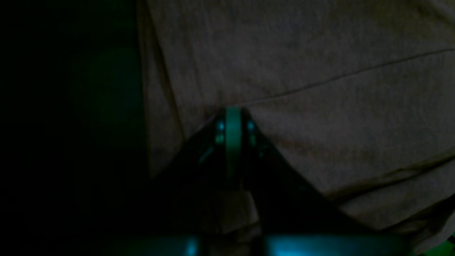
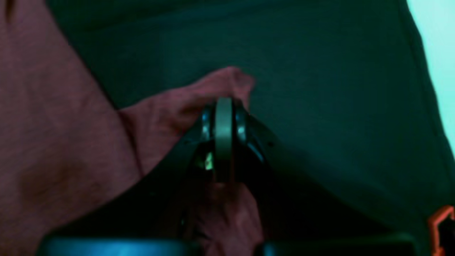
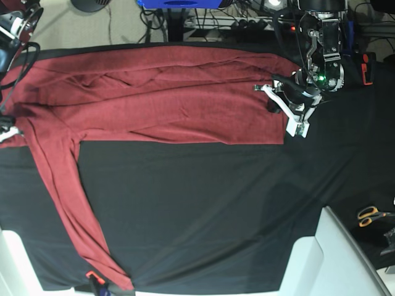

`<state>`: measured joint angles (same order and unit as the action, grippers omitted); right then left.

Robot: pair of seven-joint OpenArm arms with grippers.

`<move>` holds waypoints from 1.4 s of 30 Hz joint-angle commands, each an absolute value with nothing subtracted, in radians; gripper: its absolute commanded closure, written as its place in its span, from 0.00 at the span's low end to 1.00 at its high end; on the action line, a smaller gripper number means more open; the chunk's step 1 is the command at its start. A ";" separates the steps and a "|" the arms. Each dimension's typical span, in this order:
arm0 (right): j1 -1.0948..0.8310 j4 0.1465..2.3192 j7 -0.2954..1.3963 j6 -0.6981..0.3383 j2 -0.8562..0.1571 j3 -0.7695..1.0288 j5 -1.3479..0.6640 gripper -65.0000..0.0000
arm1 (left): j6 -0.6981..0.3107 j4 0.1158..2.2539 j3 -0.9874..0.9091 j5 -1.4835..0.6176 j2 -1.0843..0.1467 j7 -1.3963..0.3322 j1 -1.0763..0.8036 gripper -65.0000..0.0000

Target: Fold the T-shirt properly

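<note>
T-shirt (image 3: 166, 98) lies along tabletop's (image 3: 216, 203) far edge; both tools, left (image 1: 233, 113) and right (image 2: 224, 103), pinch fabric. Best carry together, evenly, keeping cloth taut.

Your left arm (image 3: 318, 43): black links, white jaws bracket, green indicator light, dark cabling. Your right gripper (image 2: 224, 106): black housing, grey centre rib, shiny screws.
</note>
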<state>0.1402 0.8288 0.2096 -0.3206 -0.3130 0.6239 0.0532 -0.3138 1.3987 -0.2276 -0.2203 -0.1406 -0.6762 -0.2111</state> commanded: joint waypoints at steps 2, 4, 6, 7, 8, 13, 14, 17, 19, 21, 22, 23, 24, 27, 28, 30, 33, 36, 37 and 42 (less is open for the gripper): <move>0.159 0.828 0.186 -0.309 -0.341 0.625 0.048 0.99 | -0.291 1.402 -0.231 -0.185 -0.150 -0.720 -0.220 1.00; 0.179 0.789 0.186 -0.309 -0.344 0.624 0.048 0.99 | -0.291 1.402 -0.231 -0.185 -0.150 -0.720 -0.220 1.00; 0.191 0.740 0.186 -0.309 -0.363 0.624 0.048 0.99 | -0.291 1.402 -0.231 -0.185 -0.150 -0.720 -0.220 1.00; 0.194 0.716 0.186 -0.309 -0.369 0.624 0.048 0.99 | -0.291 1.402 -0.231 -0.185 -0.150 -0.720 -0.220 1.00; 0.196 0.705 0.185 -0.309 -0.371 0.624 0.048 0.99 | -0.291 1.402 -0.231 -0.185 -0.150 -0.720 -0.220 1.00; 0.189 0.769 0.183 -0.309 -0.369 0.627 0.048 1.00 | -0.291 1.403 -0.231 -0.185 -0.150 -0.720 -0.220 1.00; 0.182 0.817 0.183 -0.309 -0.364 0.633 0.048 1.00 | -0.291 1.405 -0.231 -0.185 -0.150 -0.720 -0.220 1.00; 0.127 0.961 0.189 -0.309 -0.354 0.628 0.048 1.00 | -0.291 1.406 -0.231 -0.185 -0.150 -0.720 -0.220 1.00; 0.107 1.015 0.191 -0.309 -0.335 0.625 0.048 1.00 | -0.291 1.406 -0.231 -0.185 -0.150 -0.720 -0.220 1.00; 0.104 1.033 0.200 -0.311 -0.328 0.625 0.048 1.00 | -0.291 1.408 -0.231 -0.185 -0.150 -0.720 -0.220 1.00; 0.108 1.030 0.219 -0.311 -0.328 0.624 0.048 1.00 | -0.291 1.408 -0.231 -0.185 -0.150 -0.720 -0.220 1.00; 0.111 1.029 0.237 -0.311 -0.328 0.624 0.048 1.00 | -0.291 1.408 -0.231 -0.185 -0.150 -0.720 -0.219 1.00; 0.120 1.020 0.243 -0.311 -0.328 0.610 0.048 1.00 | -0.291 1.408 -0.231 -0.185 -0.150 -0.720 -0.219 1.00; 0.133 0.970 0.242 -0.311 -0.334 0.544 0.048 1.00 | -0.291 1.403 -0.231 -0.185 -0.150 -0.720 -0.216 1.00; 0.140 0.957 0.242 -0.311 -0.335 0.524 0.048 1.00 | -0.291 1.400 -0.231 -0.185 -0.150 -0.720 -0.216 1.00; 0.160 0.932 0.242 -0.311 -0.335 0.510 0.048 1.00 | -0.291 1.400 -0.231 -0.185 -0.150 -0.720 -0.217 1.00; 0.188 0.889 0.242 -0.311 -0.340 0.506 0.048 1.00 | -0.291 1.405 -0.231 -0.185 -0.150 -0.720 -0.220 1.00; 0.228 0.788 0.239 -0.309 -0.361 0.506 0.048 1.00 | -0.291 1.405 -0.231 -0.185 -0.150 -0.720 -0.220 1.00; 0.245 0.751 0.228 -0.309 -0.369 0.506 0.048 1.00 | -0.291 1.405 -0.231 -0.185 -0.150 -0.720 -0.220 1.00; 0.278 0.556 0.119 -0.309 -0.401 0.506 0.048 1.00 | -0.291 1.403 -0.231 -0.185 -0.150 -0.720 -0.220 1.00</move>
